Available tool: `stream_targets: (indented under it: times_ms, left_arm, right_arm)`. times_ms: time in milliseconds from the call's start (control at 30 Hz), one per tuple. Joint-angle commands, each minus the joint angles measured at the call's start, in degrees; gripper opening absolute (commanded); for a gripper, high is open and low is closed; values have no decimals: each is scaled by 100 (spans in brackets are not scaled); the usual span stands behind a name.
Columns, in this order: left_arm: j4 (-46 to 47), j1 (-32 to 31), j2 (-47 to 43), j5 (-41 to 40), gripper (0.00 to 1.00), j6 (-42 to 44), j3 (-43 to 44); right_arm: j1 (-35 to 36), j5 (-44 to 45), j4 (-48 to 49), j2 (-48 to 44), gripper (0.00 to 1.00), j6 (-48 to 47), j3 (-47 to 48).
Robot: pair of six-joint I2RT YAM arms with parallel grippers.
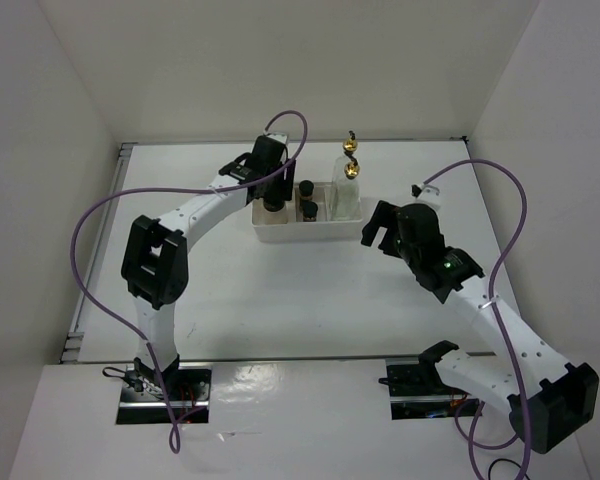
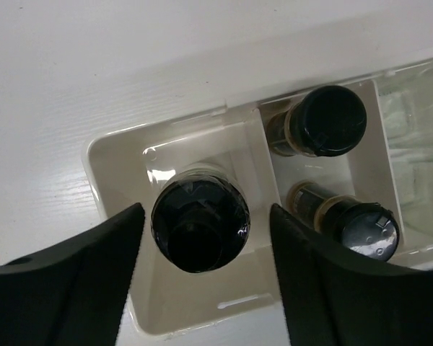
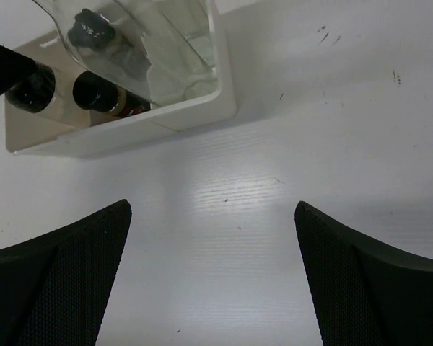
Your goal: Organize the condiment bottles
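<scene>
Left gripper [image 2: 206,210] is held spread around the squat jar [image 2: 200,229] in the tray [image 2: 105,180]; right gripper [image 3: 211,209] is spread above the counter [image 3: 332,108]

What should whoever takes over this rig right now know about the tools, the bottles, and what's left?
Left tool: open, one finger on each side of the squat black-capped jar, not touching it. The jar stands in the left compartment of the white tray.
Right tool: open, empty, over bare table to the right of the tray.
Middle compartment: one small dark jar and a second small dark jar.
Right compartment: both glass bottles with gold spouts.
Done: all five bottles are in the tray.
Left: probably only lifting the left tool straight up off the jar and parking both arms.
</scene>
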Motion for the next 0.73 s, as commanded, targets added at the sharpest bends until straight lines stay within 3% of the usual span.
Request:
stream_targets:
  times_ms: [0, 233, 433, 700]
  left_arm:
    - [120, -25, -360, -34, 81, -47, 123]
    - [-319, -191, -967, -271, 100, -47, 509]
    - [-530, -192, -1801, -193, 100, -116, 386]
    - [-328, -192, -3682, 62, 100, -170, -1326]
  right_arm:
    - [-55, 208, 174, -75, 98, -91, 323]
    - [-169, 208, 121, -260, 98, -258, 429]
    - [-731, -213, 270, -558, 98, -320, 560]
    - [-846, -442, 411, -629, 98, -425, 218]
